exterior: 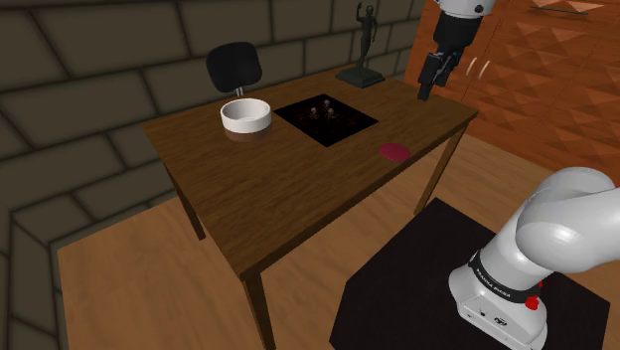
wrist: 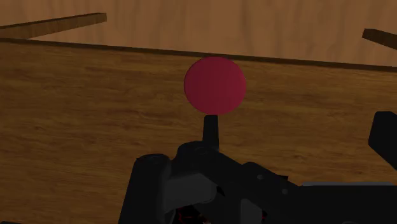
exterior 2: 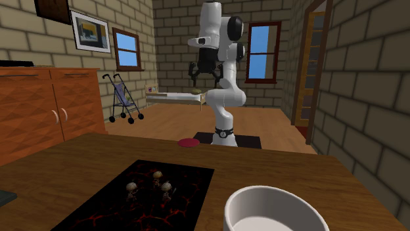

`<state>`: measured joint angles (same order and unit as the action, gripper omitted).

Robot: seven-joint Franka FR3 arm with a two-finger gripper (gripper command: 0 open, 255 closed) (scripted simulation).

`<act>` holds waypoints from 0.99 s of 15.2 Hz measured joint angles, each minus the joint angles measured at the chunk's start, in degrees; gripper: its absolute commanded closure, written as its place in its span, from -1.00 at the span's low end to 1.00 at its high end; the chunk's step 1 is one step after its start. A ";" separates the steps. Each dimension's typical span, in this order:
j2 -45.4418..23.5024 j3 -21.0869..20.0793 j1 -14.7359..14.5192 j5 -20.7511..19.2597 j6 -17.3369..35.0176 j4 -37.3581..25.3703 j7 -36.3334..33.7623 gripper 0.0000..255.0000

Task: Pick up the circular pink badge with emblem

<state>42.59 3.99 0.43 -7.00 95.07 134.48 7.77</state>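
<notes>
pincer (exterior: pixel 426 87): raised in air, fingers apart, clasping nothing | badge (exterior: pixel 395 151): round, dark pink, flat on the wooden table (exterior: pixel 298 189) near its edge, well below the pincer, untouched | white bowl (exterior: pixel 245 115), black mat (exterior: pixel 326 119): same table, farther from the pincer than the badge

Opposite exterior views, one shared table (exterior: pixel 298 189)

emblem on badge (wrist: pixel 214 85) indiscernible
</notes>
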 measured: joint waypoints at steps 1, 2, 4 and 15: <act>0.00 0.00 0.00 0.00 0.00 0.00 0.00 -1.00; -0.45 1.77 0.32 1.21 0.48 -0.04 0.43 -1.00; -1.67 7.62 1.18 5.82 1.91 0.42 1.65 -1.00; -18.55 49.24 -1.79 44.29 5.32 10.24 18.39 -1.00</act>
<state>24.04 53.23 -1.36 37.29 100.39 144.72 26.15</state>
